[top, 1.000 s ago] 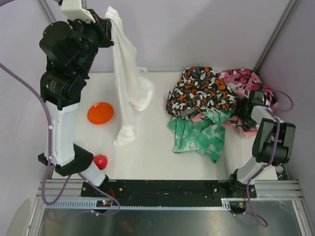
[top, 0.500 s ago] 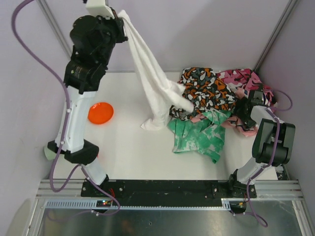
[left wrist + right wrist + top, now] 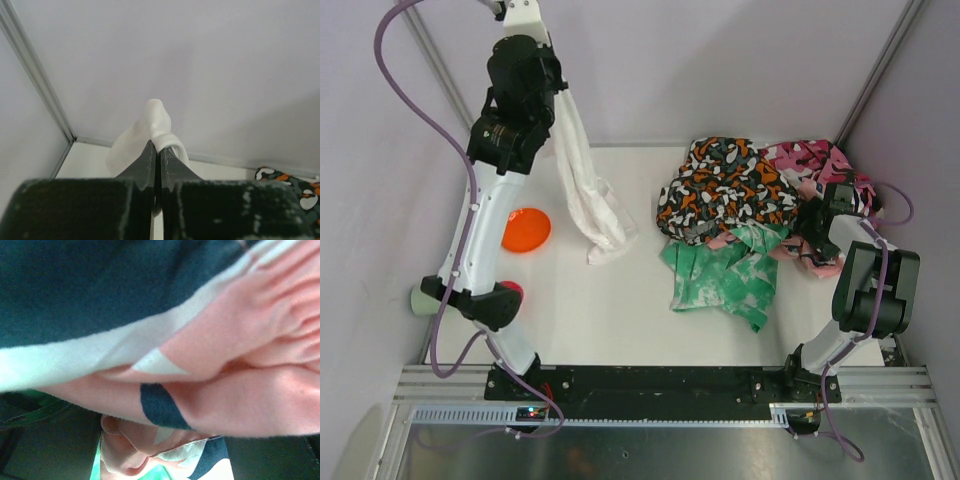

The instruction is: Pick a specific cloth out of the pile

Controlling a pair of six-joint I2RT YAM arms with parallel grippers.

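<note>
The jaws of our left gripper (image 3: 156, 149) are shut on the plain white thin cloth (image 3: 586, 190), which dangles below them apart from the heap of patterned cloths (image 3: 730, 185); picked out, we judge, with only release left.

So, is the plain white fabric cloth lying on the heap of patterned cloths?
No, the white cloth hangs from the shut left gripper, its lower end on the table, clear of the heap.

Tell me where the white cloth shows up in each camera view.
Top external: the white cloth hangs at upper left.
Left wrist: centre, pinched in the shut left hand.
Right wrist: not in it.
Shared landmark: the orange-black-white cloth, centre right from above, bottom right corner at the left wrist.
</note>
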